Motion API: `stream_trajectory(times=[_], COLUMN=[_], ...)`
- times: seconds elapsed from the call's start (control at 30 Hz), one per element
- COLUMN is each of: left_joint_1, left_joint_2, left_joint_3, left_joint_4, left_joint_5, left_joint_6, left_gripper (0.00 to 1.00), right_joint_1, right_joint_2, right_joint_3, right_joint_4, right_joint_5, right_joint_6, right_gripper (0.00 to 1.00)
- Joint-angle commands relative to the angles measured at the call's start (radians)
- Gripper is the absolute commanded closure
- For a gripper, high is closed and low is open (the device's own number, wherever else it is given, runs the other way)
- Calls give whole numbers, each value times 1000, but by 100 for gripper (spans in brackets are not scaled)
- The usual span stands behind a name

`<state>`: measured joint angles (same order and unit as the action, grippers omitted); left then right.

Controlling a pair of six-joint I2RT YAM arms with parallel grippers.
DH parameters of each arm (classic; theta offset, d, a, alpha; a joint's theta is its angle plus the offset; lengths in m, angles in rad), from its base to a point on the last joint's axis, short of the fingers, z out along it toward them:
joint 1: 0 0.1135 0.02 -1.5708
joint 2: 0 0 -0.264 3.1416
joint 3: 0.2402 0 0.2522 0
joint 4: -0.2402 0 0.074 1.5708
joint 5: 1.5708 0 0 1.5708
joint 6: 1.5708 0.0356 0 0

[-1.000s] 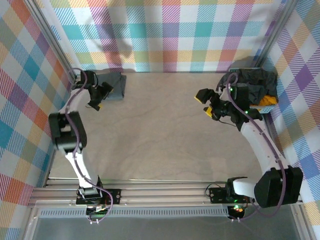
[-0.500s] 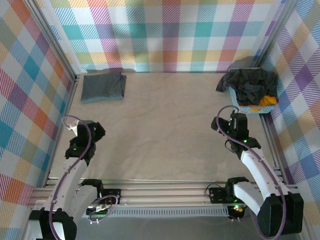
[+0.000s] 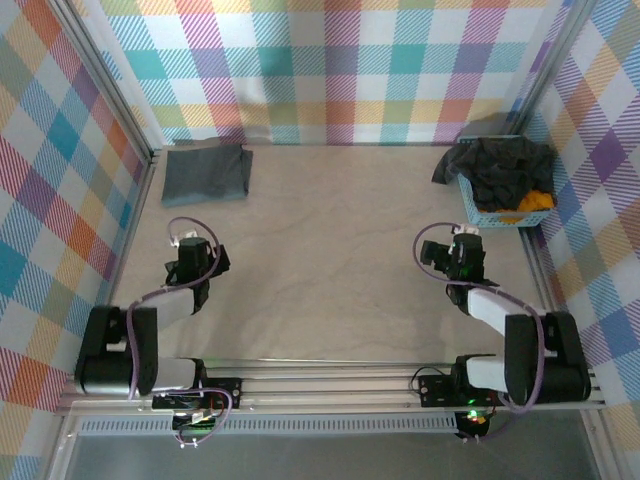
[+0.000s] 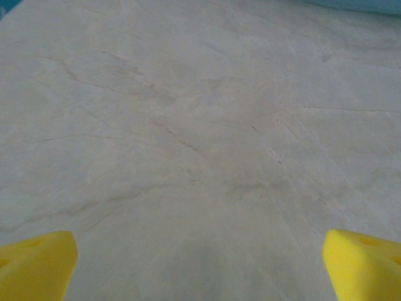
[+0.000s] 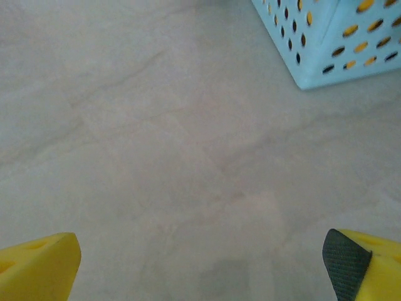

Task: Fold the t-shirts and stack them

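T-shirts (image 3: 505,172) heaped in blue basket (image 3: 497,216) at 1 o'clock, folded grey tee (image 3: 205,173) at 11; my L gripper (image 4: 200,263) & R gripper (image 5: 200,263) wide open, empty, so next: R fetches another.

Lab cell: plaid walls (image 3: 340,70), aluminium frame (image 3: 330,392)

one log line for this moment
left tool open, empty | right tool open, empty | folded grey t-shirt far-left corner | t-shirt pile in basket, far right
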<state>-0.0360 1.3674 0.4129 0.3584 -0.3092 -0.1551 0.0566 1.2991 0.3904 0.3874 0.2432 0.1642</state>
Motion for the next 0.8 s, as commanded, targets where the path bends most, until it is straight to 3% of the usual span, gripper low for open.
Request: stream_trajectory(times=[0.0, 0.1, 0.2, 0.27, 0.33, 0.37, 0.57, 0.77], left_joint_1=[9, -5, -41, -37, -55, -53, -53, -56], left_joint_2=[82, 120, 130, 137, 217, 183, 198, 193], left_joint_3=[58, 66, -19, -22, -30, -9, -16, -19], left_joint_4=[246, 274, 446, 445, 569, 457, 494, 493], left_joint_5=[36, 44, 15, 41, 10, 20, 17, 15], left_joint_6=[52, 77, 112, 110, 137, 120, 128, 131], left_gripper=[0, 0, 0, 0, 0, 0, 0, 0], right_joint_1=[-21, -47, -54, -54, -52, -50, -37, -36], right_joint_2=[74, 146, 194, 250, 238, 244, 232, 236], right_joint_3=[54, 57, 10, -26, -5, -4, -1, 10], right_joint_4=[196, 296, 420, 559, 499, 503, 479, 463], right_joint_5=[-72, -110, -173, -166, -165, -161, -140, -212], right_joint_6=[-73, -93, -112, -112, -113, -117, -125, -155], right_gripper=[0, 0, 0, 0, 1, 0, 0, 0])
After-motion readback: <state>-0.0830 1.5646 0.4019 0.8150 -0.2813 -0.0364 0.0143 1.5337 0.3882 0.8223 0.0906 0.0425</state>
